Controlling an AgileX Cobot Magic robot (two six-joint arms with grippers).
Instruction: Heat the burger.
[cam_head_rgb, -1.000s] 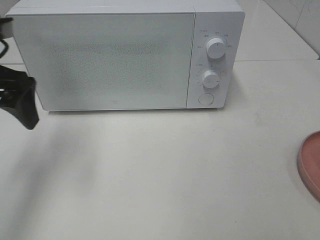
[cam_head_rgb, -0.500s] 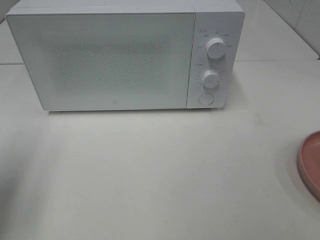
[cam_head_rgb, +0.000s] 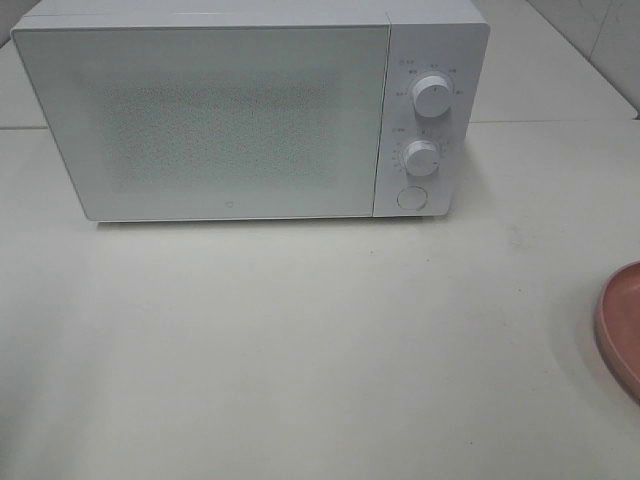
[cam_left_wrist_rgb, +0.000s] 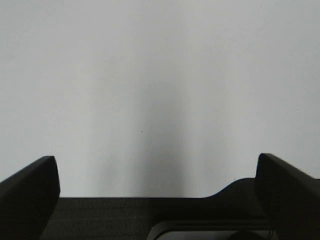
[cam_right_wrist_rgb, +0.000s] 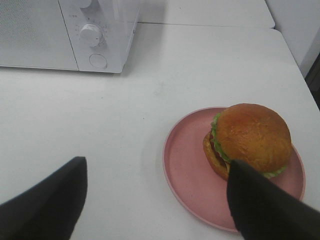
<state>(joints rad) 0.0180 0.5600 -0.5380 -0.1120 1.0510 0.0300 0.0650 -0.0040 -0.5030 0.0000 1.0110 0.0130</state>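
Microwave (cam_head_rgb: 250, 110): fills the upper half of the exterior high frame, white, door shut flat across its front; the right wrist view catches its control corner at upper left.
Controls: two round knobs stacked at upper right of centre in the exterior high frame, upper knob (cam_head_rgb: 431, 97) over lower knob (cam_head_rgb: 421, 158), and a round button (cam_head_rgb: 410, 198) just under them.
Table (cam_head_rgb: 300, 350): pale and plain, running across the whole lower half of the exterior high frame.
Burger (cam_right_wrist_rgb: 247, 140): there it is in the right wrist view, right of centre, glossy golden bun on top, green lettuce frill and a strip of red showing at its side. It sits on the pink plate, well apart from the microwave.
Pink plate (cam_right_wrist_rgb: 187, 165): round, lower right in the right wrist view; only its edge shows at the far right margin of the exterior high frame.
Right gripper (cam_right_wrist_rgb: 155, 200): fingers spread wide apart, nothing between them; one dark finger at lower left, the other at lower right overlapping the burger's near edge in this view. It is not touching the burger.
Left gripper (cam_left_wrist_rgb: 157, 180): jaws wide apart and empty, both finger tips at the bottom corners of the left wrist view, facing a blank pale surface.
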